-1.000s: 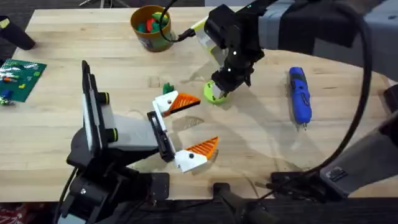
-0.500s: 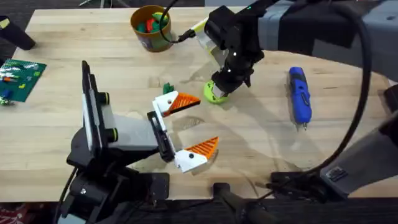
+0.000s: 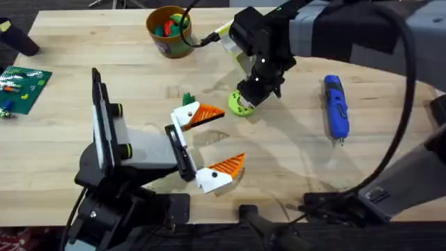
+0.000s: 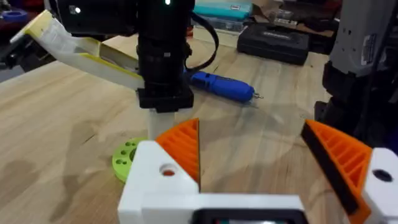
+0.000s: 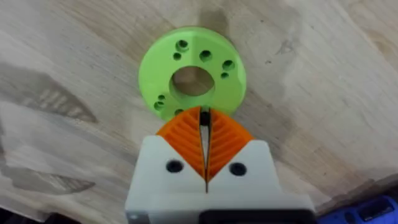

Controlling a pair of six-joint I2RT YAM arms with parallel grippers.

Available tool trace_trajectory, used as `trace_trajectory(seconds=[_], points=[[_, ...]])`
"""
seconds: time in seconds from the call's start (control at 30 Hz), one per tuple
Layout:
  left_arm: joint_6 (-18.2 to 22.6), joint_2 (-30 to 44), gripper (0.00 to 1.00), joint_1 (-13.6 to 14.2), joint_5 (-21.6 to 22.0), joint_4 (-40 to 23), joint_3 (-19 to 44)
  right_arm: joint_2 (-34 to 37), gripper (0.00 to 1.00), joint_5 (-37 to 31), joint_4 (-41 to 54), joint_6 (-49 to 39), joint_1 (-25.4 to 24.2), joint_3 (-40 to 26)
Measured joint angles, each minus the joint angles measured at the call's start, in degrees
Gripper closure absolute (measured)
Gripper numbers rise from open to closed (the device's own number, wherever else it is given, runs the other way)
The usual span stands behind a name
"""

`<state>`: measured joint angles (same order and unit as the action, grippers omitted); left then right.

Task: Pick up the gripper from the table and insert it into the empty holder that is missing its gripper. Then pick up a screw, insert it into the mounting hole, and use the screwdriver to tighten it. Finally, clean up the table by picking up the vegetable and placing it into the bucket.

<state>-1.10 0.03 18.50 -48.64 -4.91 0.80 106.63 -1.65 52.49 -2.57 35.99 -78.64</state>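
Note:
A lime-green disc with a centre hole lies flat on the wooden table. My right gripper (image 3: 251, 92) hangs just over its edge. In the right wrist view the orange pads (image 5: 219, 138) are pressed together with nothing between them, their tips over the disc (image 5: 191, 81). My left gripper (image 3: 226, 137) rests open to the disc's left, and the disc (image 4: 129, 158) shows beside one of its fingers (image 4: 183, 146). The blue screwdriver (image 3: 335, 106) lies to the right. The bucket (image 3: 169, 29) stands at the back. The holder and the screw are out of view.
A green circuit board (image 3: 21, 87) lies at the table's left edge, with a black object (image 3: 17, 38) behind it. A small green piece (image 3: 187, 98) sits near the left gripper's upper finger. The bucket holds red and green pieces. Bare wood lies between disc and screwdriver.

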Motion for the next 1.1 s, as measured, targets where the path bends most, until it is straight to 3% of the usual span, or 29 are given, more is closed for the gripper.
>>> trace_trajectory(seconds=[0.53,0.83,0.9,1.1], points=[[0.0,0.0,0.014,0.0,0.0,0.0,0.0,0.0,0.994,0.0,2.8,0.0,0.0,-1.9],[0.0,0.0,0.015,0.0,0.0,0.0,0.0,0.0,0.994,-0.1,11.4,0.0,0.0,-13.1],[0.0,0.0,0.014,0.0,0.0,0.0,0.0,-0.1,0.994,-0.2,15.8,-0.1,0.0,-19.4],[0.0,0.0,0.014,0.0,0.0,0.0,0.0,-0.2,0.994,-0.3,23.4,-0.5,0.0,-29.3]])
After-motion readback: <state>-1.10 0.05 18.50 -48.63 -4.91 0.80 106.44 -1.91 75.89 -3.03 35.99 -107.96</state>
